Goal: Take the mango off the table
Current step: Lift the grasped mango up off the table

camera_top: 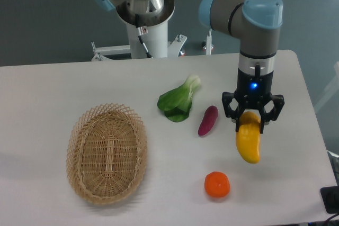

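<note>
Evidently the jaws were clamped on the top end of the smooth, elongated yellow-orange mango [248, 142]. Gripped there, the fruit hung clear above the flat white worktop [47, 88], apart from the round orange fruit [217, 184].

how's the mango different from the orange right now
The mango is elongated and slightly curved, yellow shading to orange; the orange is round and a deeper orange. The mango hangs roughly upright from the gripper, which is shut on its top end, while the orange sits free on the table. The mango looks longer than the orange. Both are smooth-skinned fruit at the table's right side.
</note>
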You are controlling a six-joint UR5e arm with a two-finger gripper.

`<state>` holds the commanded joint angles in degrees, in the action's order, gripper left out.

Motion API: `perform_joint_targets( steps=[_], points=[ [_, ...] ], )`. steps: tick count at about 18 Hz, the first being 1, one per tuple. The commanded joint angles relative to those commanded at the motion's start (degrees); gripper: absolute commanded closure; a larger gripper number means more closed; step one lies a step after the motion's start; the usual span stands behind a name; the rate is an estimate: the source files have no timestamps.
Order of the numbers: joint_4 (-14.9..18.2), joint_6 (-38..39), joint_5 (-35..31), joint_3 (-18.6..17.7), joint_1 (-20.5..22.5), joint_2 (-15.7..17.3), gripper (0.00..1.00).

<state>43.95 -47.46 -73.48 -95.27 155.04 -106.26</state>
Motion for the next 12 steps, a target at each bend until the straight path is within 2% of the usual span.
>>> perform_joint_targets(
  steps=[12],
  points=[
    [-0.3,-0.2,0.7,0.4,0.7,0.1,0.4]
  ],
)
